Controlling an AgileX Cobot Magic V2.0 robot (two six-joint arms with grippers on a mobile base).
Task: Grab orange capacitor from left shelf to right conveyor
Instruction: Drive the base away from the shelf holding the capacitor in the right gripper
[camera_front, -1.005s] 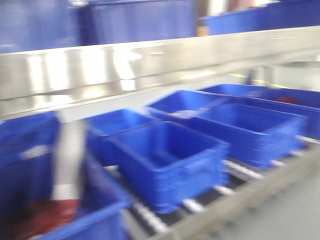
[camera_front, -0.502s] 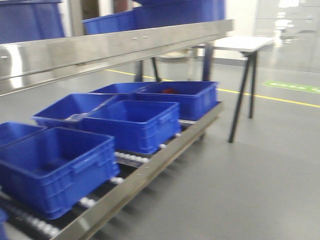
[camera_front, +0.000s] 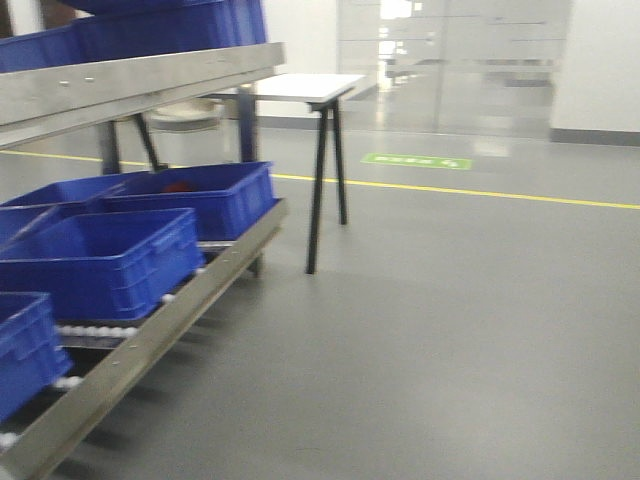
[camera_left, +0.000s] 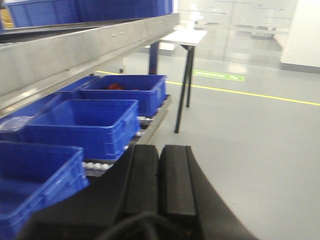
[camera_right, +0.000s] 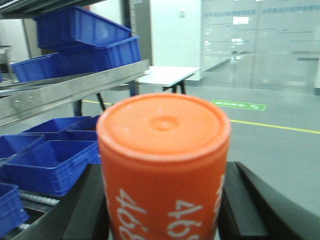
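My right gripper (camera_right: 162, 220) is shut on the orange capacitor (camera_right: 162, 165), a fat orange cylinder with white digits on its side; black fingers (camera_right: 92, 205) press it from both sides. My left gripper (camera_left: 159, 180) is shut and empty, its two black pads touching. The left shelf (camera_front: 140, 75), a steel rack with blue bins, stands at the left of the front view. It also shows in the left wrist view (camera_left: 75, 55) and the right wrist view (camera_right: 75, 85). No conveyor is in view. Neither gripper shows in the front view.
Blue bins (camera_front: 100, 260) sit on the shelf's lower roller track (camera_front: 150, 330); one far bin (camera_front: 200, 195) holds something red. A white table (camera_front: 300, 88) on black legs stands past the shelf end. Grey floor with a yellow line (camera_front: 450, 190) stretches right; glass partitions (camera_front: 460, 60) are behind.
The front view has swung right: the shelf and bins slid from filling the frame to its left edge, and open floor, the white table and glass partitions came into view.
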